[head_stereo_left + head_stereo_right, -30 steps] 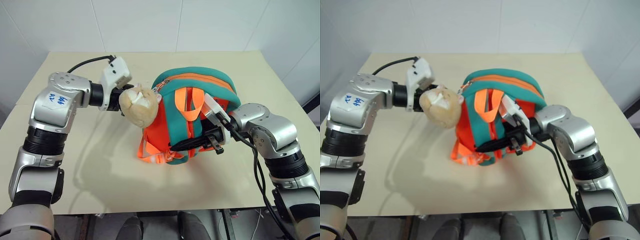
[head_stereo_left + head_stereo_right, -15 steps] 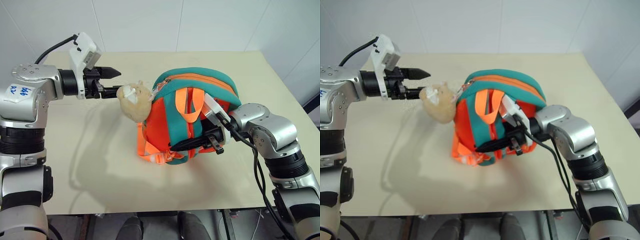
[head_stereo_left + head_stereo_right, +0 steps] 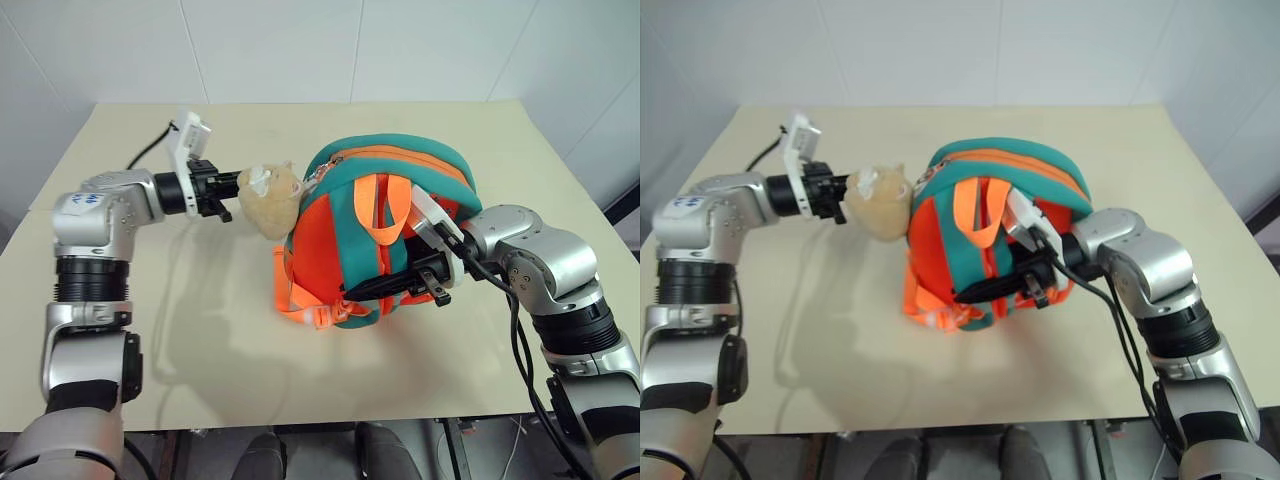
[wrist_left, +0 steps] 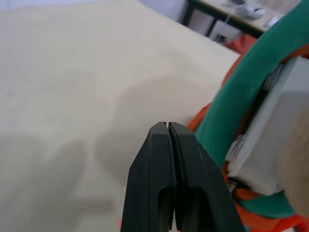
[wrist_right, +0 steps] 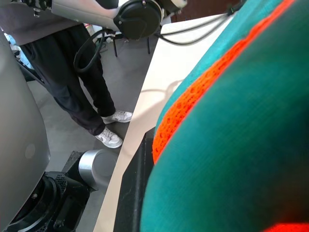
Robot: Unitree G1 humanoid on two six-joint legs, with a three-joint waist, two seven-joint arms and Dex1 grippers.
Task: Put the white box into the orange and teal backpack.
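The orange and teal backpack [image 3: 385, 240] stands near the middle of the bench [image 3: 200, 350], somewhat toward the right edge, its strap side facing the near edge. The right gripper [image 3: 425, 278] reaches in from the right edge and is clenched on a teal strap low on the pack's near face; in my judgement this hold steadies the pack so it does not topple or slide while the other arm works.

The left gripper [image 4: 170, 145] is clenched with nothing between its fingers; the left wrist view shows the two black tips pressed together. It sits just beside the tan plush toy [image 3: 268, 200] on the pack's left side, tips at or against the plush; whether they touch cannot be told. It appears placed to nudge the toy or to reach the zip area behind it.

The pack has a bright orange body, teal edging arching over the top, teal straps and an orange webbing loop [image 3: 378, 205] hanging on the near face. The pack is open, so the opening step seems already done.

The white box is visible in the pack's open mouth.
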